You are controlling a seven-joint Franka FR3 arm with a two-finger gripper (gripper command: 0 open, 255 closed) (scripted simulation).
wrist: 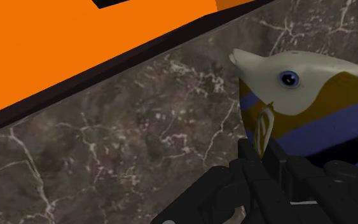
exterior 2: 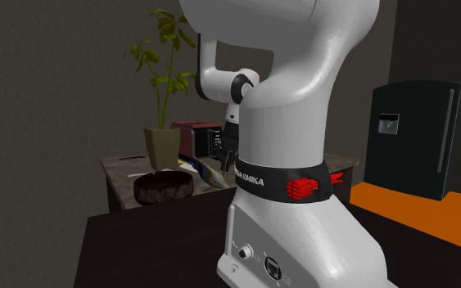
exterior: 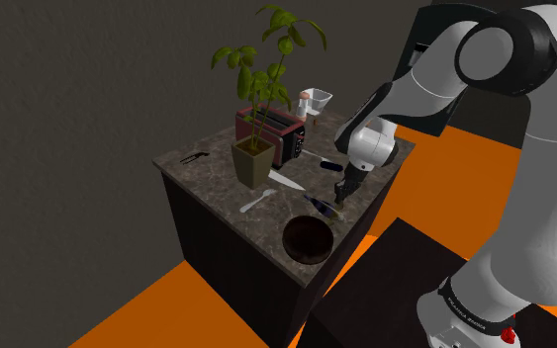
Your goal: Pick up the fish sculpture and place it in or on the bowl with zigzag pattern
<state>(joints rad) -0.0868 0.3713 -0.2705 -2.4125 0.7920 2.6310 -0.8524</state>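
**Gripper down at the fish, bowl just beside it**

In the shoulder view the gripper (exterior: 344,195) hangs low over the near end of the table (exterior: 212,173), right at the fish sculpture (exterior: 321,207). The fish lies flat on the top. From the pictures you cannot tell whether the gripper is open or closed on it.

The wrist view shows the fish (wrist: 311,102) close up. It is a smooth, glossy, rounded body with a pointed pale cream snout and a small blue eye. Curved bands of ochre and deep navy cross the flank, and there is a little striped fin. The gripper's black bulk covers part of the banded body. The fish rests on a dark grey-brown marble slab (wrist: 139,146) with thin white veins, close to its dark edge, and flat orange floor (wrist: 75,44) lies past that edge.

The bowl (exterior: 307,240) sits at about 6 o'clock from the fish, near it. It is round, shallow and dark brown, and in the second exterior view its outer wall (exterior 2: 164,186) looks rough and mottled.

At about 10 o'clock from the fish stands a leafy plant in a pale, tapered, square pot (exterior: 252,161). A boxy red toaster (exterior: 276,133) sits just behind the pot. A white spoon (exterior: 258,202) lies at 9 o'clock from the fish.
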